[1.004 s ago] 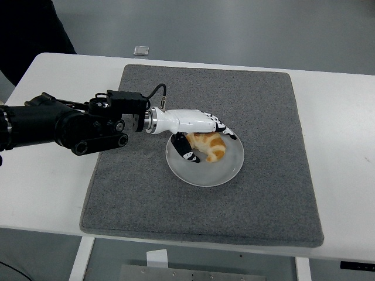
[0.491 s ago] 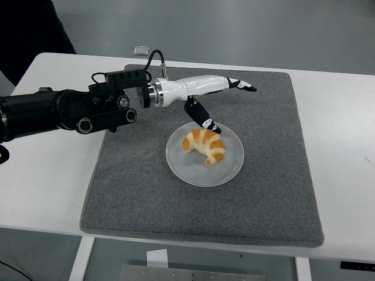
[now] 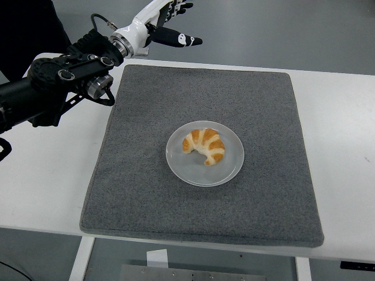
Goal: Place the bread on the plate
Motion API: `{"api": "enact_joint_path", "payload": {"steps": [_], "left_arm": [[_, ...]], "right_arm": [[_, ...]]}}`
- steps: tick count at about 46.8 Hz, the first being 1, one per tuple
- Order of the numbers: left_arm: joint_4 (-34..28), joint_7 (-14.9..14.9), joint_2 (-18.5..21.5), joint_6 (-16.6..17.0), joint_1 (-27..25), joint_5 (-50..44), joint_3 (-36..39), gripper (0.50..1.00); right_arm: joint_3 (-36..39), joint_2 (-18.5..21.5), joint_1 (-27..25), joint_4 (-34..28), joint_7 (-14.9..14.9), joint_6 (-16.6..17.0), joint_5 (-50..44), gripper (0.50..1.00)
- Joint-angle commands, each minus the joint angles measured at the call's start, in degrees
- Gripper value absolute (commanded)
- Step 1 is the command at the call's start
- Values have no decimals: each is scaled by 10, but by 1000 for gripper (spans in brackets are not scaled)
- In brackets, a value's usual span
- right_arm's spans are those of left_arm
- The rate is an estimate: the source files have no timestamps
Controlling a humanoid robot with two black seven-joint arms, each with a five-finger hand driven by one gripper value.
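No writing readable anywhere. My left hand (image 3: 167, 20) hangs open, empty, past the mat's (image 3: 140, 193) far edge; croissant (image 3: 204, 146) sits on the plate (image 3: 229, 170).

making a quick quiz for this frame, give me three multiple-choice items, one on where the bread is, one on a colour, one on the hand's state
1. Where is the croissant?
A. on the plate
B. on the bare mat
C. in the hand

2. What colour is the mat under the plate?
A. white
B. grey
C. red

3. What state is the left hand in?
A. closed on the croissant
B. pressed flat on the plate
C. open and empty, raised past the table's far edge

Answers:
1. A, the croissant lies inside the plate's rim.
2. B, the mat is a grey felt-like sheet on the white table.
3. C, its fingers are spread, holding nothing, well apart from the plate.
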Motion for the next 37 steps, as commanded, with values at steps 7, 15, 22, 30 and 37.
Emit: {"api": "enact_joint_path", "payload": {"steps": [7, 15, 22, 30, 37], "left_arm": [[14, 19, 0, -11, 23, -54, -65, 994], [28, 69, 0, -10, 51, -110, -134, 994], [30, 98, -1, -9, 73, -151, -191, 994], [29, 123, -2, -4, 97, -200, -242, 994], [29, 123, -6, -2, 120, -250, -289, 994]], "right_arm": [[0, 0, 0, 0, 0, -1, 0, 952], [0, 0, 0, 0, 0, 0, 0, 952], [0, 0, 0, 0, 0, 0, -1, 952], [1, 0, -1, 0, 0, 0, 0, 952], [1, 0, -1, 0, 0, 0, 0, 952]]}}
